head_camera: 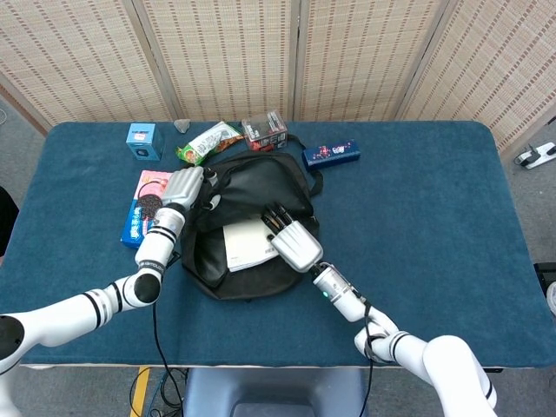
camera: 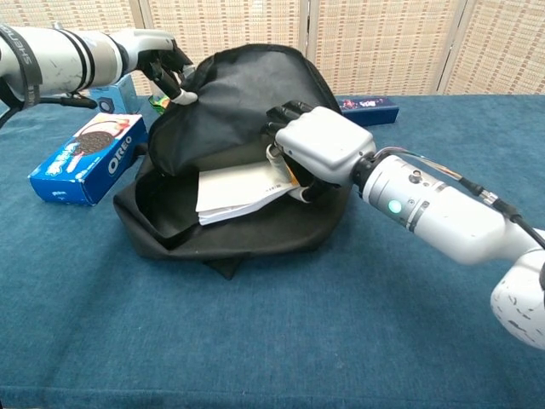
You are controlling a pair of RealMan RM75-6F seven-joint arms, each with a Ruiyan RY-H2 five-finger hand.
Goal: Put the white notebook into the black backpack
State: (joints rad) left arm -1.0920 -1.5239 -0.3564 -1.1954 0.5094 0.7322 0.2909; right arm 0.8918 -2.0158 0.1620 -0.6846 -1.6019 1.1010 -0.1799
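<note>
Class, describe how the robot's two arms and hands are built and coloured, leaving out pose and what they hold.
Both arms are glossy white tubes with black rings at the joints. The right hand has a boxy silver-white back and black fingers; a green light glows on its wrist. The left hand looks alike. Thin black cables trail along the right forearm.
</note>
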